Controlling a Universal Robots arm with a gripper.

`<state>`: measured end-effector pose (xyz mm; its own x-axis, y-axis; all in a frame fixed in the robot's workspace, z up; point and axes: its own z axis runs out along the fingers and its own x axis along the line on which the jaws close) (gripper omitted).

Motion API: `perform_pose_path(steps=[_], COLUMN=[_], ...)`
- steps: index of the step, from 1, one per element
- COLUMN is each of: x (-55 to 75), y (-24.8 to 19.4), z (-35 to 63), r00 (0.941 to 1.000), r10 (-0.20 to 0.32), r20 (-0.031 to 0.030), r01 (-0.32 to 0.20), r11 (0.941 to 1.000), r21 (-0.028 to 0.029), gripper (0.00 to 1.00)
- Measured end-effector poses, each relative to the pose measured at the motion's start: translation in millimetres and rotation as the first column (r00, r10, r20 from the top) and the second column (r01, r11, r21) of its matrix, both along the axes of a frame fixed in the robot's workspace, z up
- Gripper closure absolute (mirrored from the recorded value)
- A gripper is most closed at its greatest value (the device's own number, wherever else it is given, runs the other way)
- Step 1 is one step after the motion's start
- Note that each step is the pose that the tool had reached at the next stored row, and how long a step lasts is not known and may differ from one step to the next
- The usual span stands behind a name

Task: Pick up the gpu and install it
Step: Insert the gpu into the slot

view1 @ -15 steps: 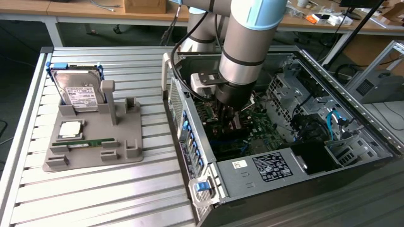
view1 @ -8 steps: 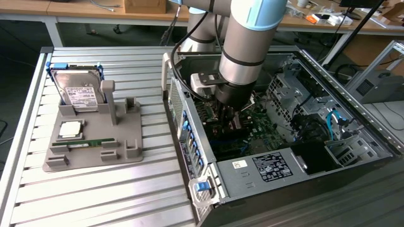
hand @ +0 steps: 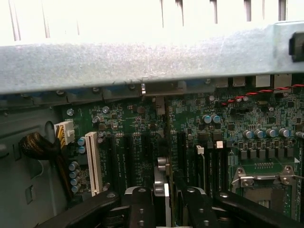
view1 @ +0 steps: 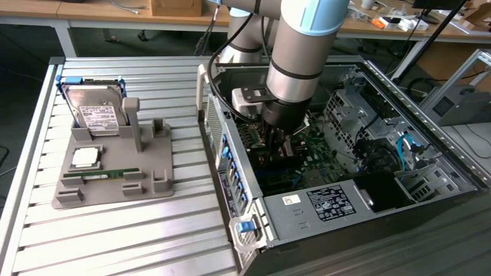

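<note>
My gripper reaches down into the open computer case, just above the green motherboard. In the wrist view its two black fingers are shut on the gpu. The gpu is seen edge-on as a thin dark card with a silvery metal edge. It stands upright over the row of dark expansion slots on the motherboard. I cannot tell whether its lower edge touches a slot. From the exterior view the arm hides most of the card.
A grey holder stands on the slatted table at the exterior view's left. It carries a hard drive, a square chip and a green memory stick. Inside the case are a white slot, a processor socket, cables and a power supply.
</note>
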<state>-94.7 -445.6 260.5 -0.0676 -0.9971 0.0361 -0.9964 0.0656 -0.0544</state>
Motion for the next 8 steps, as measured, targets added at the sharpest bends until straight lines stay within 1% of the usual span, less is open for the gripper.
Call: perform_pose_path(steps=[5,8], x=[0.0,0.0], y=[0.0,0.0], z=[0.0,0.0], r00=[1.0,1.0], r10=[0.0,0.001], r20=[0.0,0.0], r01=[0.0,-0.001], r11=[1.0,1.0], r21=[0.0042,0.0053], gripper=[0.73,0.73])
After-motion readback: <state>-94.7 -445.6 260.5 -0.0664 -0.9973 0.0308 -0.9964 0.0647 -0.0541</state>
